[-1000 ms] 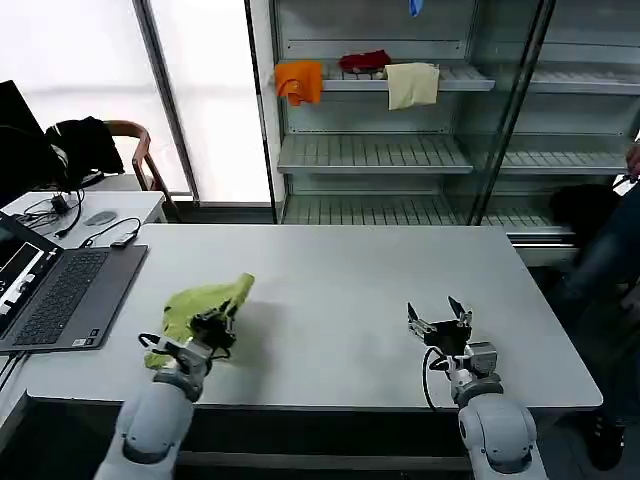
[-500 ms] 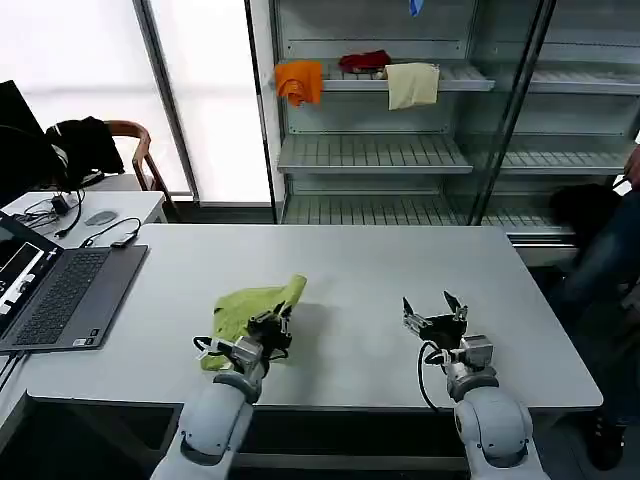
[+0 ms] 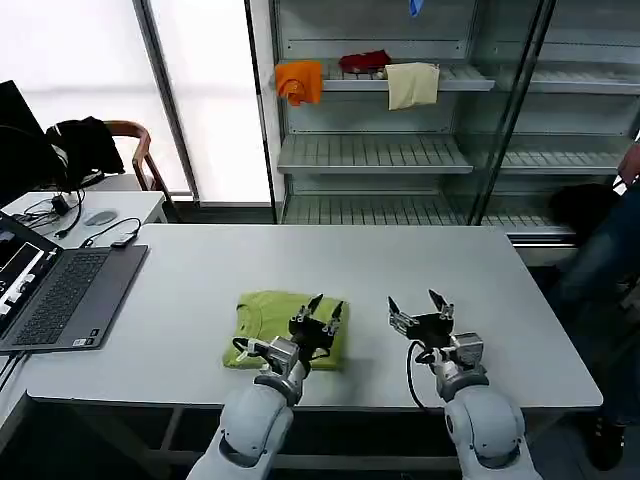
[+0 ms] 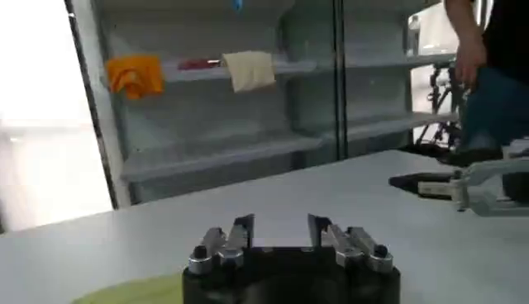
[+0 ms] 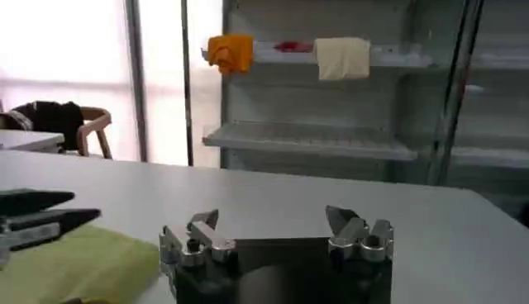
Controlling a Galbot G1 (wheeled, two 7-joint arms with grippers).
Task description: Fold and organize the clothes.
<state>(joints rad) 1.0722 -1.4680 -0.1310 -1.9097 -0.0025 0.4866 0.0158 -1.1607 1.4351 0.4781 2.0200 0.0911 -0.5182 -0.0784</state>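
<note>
Lime-green T-shirt lies folded flat on the white worktop, near the front edge, slightly left of centre. Left hand sits over the shirt's right edge, fingers spread apart, gripping nothing. Right hand is just beside the shirt above bare worktop, fingers apart, empty.

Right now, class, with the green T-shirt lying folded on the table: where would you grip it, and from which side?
Probably the lime-green T-shirt at its near edge, coming from above. It lies flat on the table, and the open left end effector hovers at its right side. The right end effector waits open beside it.
</note>
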